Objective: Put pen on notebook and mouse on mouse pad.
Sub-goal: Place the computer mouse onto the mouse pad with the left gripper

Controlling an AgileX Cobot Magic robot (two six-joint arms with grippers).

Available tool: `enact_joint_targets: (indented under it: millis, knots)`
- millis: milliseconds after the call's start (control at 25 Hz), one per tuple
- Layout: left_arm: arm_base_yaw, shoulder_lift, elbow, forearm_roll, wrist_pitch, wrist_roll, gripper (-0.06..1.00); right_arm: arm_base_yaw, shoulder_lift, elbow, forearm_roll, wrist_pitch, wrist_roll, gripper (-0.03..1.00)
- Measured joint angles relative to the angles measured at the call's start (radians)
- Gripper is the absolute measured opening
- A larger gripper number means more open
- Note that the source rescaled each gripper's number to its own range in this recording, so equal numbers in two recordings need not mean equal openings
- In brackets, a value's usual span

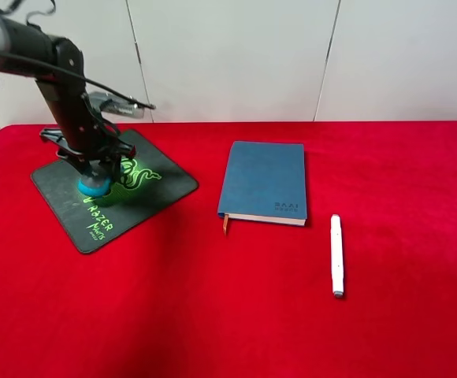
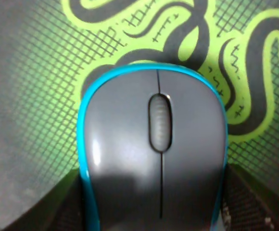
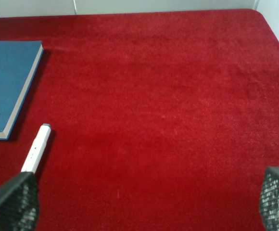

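left gripper [image 1: 93,170] clamps the teal-and-grey computer mouse [image 2: 154,154] on the dark square green-logo mouse pad [image 1: 154,195], where lifting before release could drag it off; right gripper [image 3: 146,202] gapes wide near the slim white pen [image 1: 336,256] beside the blue hardcover notebook [image 1: 264,181].

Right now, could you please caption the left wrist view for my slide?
Black mesh fingers grip a grey-topped, teal-rimmed computer mouse over the dark, green-snake-logo mouse pad.
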Motion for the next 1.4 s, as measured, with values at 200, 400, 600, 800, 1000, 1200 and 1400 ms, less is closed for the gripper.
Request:
enact_joint_targets:
  millis: [200,400,600,800,1000,1200,1400]
  knots:
    - [0.000,0.025,-0.001,0.000,-0.005,0.000,0.00,0.000,0.000,0.000,0.000,0.000,0.000,1.00]
    - [0.000,0.025,-0.003,0.000,-0.006,0.000,0.00,0.000,0.000,0.000,0.000,0.000,0.000,1.00]
    - [0.000,0.025,-0.003,0.000,-0.006,-0.001,0.05,0.000,0.000,0.000,0.000,0.000,0.000,1.00]
    - [0.000,0.025,-0.003,0.000,-0.006,-0.014,0.69,0.000,0.000,0.000,0.000,0.000,0.000,1.00]
    - [0.000,0.025,-0.010,0.000,0.016,-0.019,0.83,0.000,0.000,0.000,0.000,0.000,0.000,1.00]
    - [0.000,0.024,-0.073,0.000,0.100,-0.015,0.84,0.000,0.000,0.000,0.000,0.000,0.000,1.00]
    - [0.000,-0.022,-0.106,-0.003,0.113,-0.008,0.95,0.000,0.000,0.000,0.000,0.000,0.000,1.00]
